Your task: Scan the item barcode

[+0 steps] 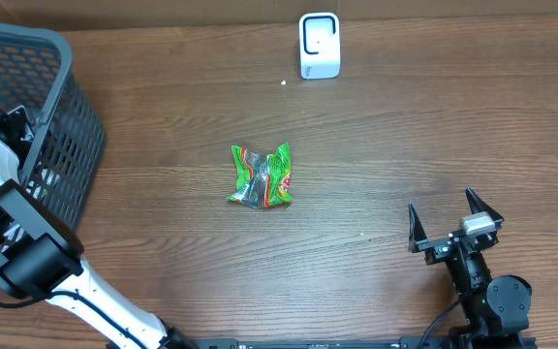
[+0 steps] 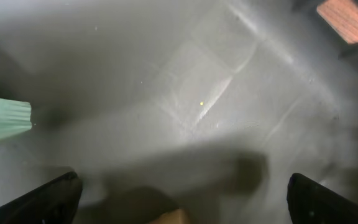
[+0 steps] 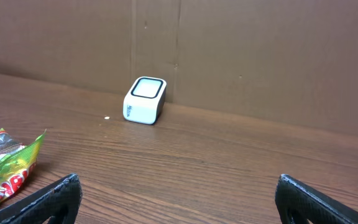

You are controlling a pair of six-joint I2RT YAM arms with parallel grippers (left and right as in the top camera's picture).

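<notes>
The green snack packet [image 1: 261, 176] lies crumpled on the middle of the wooden bench [image 1: 405, 126], well apart from both hands. The white scanner [image 1: 319, 46] stands at the far edge. The right hand [image 1: 441, 200] rests near the front edge with its fingers wide apart and empty. The left hand [image 2: 185, 193] is inside the grey basket [image 1: 56, 145], its fingers also apart, and a pale green thing [image 2: 2, 118] lies beside it.

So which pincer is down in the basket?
The left pincer: it reaches into the grey basket, while the right pincer is out over the wooden table.
</notes>
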